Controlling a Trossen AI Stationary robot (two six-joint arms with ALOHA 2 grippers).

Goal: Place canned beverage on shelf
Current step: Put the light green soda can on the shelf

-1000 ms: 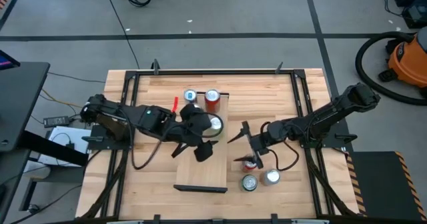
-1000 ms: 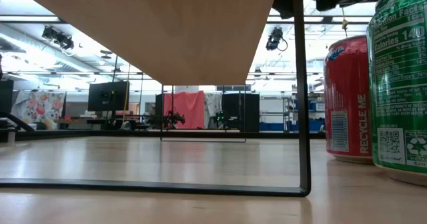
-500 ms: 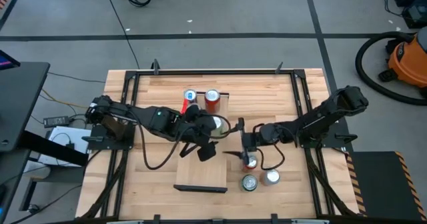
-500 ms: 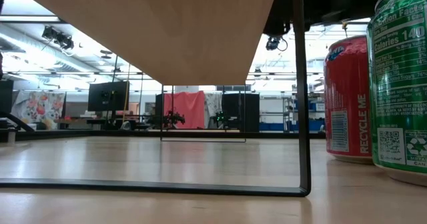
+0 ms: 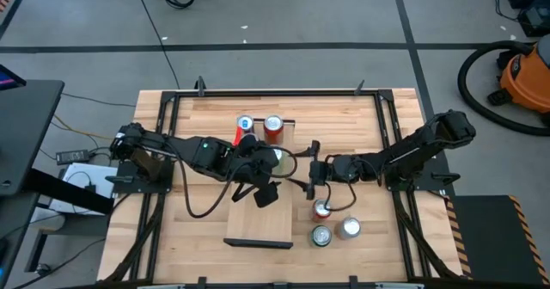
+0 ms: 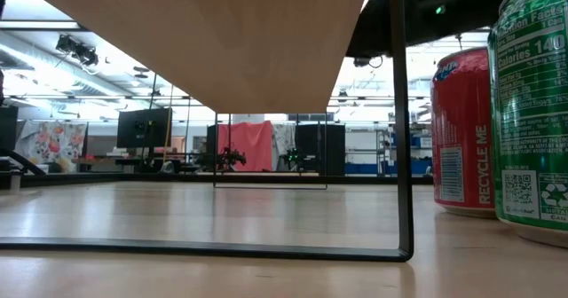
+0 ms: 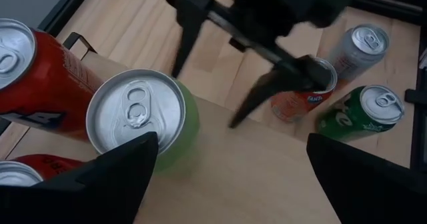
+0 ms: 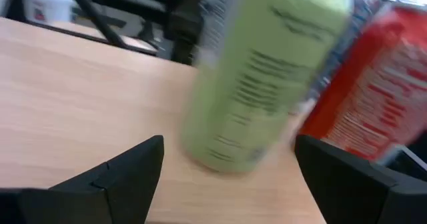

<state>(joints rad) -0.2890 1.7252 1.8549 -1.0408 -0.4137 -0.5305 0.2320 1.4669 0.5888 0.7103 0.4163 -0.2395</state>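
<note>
Over the shelf (image 5: 259, 199) hangs the left end effector (image 5: 266, 175), fingers spread wide with nothing between them, just beside the light green can (image 7: 143, 121) that stands upright on the plank. Two red cans (image 7: 30, 74) and a blue-topped can (image 5: 246, 123) sit at the shelf's far end. The right end effector (image 5: 312, 170) faces that green can from the shelf's edge, its fingers (image 8: 110, 177) apart and holding nothing. Down on the bench (image 5: 206, 229), off the shelf's right side, wait an orange can (image 7: 303, 94), a green can (image 7: 363, 111) and a silver one (image 7: 360, 47). Judging by this, one placement looks finished and the next pick is due. The right arm would need to drop toward the orange can, straddle it upright, close, then lift clear of the shelf edge.
</note>
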